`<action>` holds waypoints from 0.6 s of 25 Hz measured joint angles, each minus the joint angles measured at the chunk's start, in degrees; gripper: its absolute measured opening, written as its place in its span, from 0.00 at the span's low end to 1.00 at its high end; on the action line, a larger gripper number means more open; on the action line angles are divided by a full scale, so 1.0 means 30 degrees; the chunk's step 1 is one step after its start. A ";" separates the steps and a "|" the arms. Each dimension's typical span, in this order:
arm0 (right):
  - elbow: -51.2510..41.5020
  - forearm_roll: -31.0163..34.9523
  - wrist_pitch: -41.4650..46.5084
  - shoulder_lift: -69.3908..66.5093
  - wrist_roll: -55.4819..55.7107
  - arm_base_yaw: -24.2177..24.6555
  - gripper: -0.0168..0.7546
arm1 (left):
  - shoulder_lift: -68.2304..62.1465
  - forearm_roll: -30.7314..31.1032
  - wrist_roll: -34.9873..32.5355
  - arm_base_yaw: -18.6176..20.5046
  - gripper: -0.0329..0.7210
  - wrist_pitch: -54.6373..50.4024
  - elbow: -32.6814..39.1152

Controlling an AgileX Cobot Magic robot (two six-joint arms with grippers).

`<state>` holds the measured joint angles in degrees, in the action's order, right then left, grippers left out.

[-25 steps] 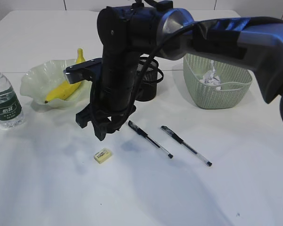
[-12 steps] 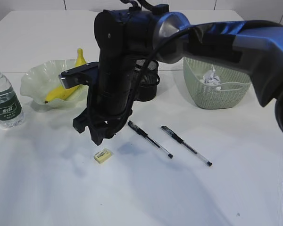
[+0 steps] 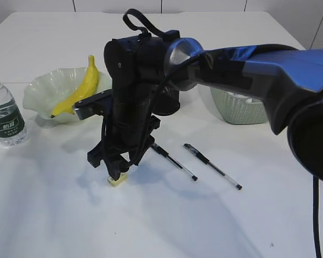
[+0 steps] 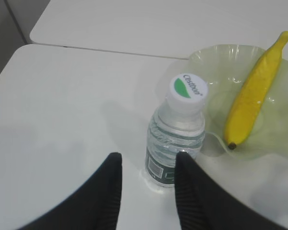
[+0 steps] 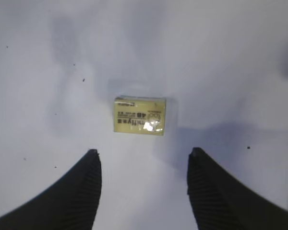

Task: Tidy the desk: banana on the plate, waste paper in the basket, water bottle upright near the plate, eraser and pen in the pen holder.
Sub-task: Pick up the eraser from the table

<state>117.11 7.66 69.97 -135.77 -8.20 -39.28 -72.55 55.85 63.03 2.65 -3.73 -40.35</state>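
The right tool [image 5: 143, 158] hung open, the eraser [image 5: 140, 116] at twelve o'clock; closing early could flick it away.

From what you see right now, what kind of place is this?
Probably a staged desk for a tidying test: a white table with pens, an eraser and a banana on a plate.

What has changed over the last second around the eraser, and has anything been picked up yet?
The right gripper has come down from above the table to just over the eraser, and its fingers have spread wider, open on either side of it. Nothing is gripped yet; the eraser lies flat where it was. Banana, water bottle and both pens have not moved.
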 joint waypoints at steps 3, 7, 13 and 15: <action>0.0000 -0.0279 -0.0049 0.0002 0.0081 -0.0208 0.60 | 0.0000 0.0000 0.0000 0.0000 0.38 0.0000 0.0000; 0.0000 -0.0021 -0.0490 0.0002 0.0081 -0.0328 0.60 | 0.0000 0.0000 0.0000 0.0000 0.38 0.0000 0.0000; 0.0000 0.0271 -0.0557 0.0002 0.0081 -0.0328 0.60 | 0.0000 0.0000 0.0000 0.0000 0.38 0.0000 0.0000; 0.0000 0.0304 -0.0557 0.0002 0.0095 -0.0328 0.60 | 0.0000 0.0000 0.0000 0.0000 0.38 -0.0034 0.0000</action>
<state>117.11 8.57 68.30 -135.76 -7.92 -40.26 -72.55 55.85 63.03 2.65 -3.83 -40.35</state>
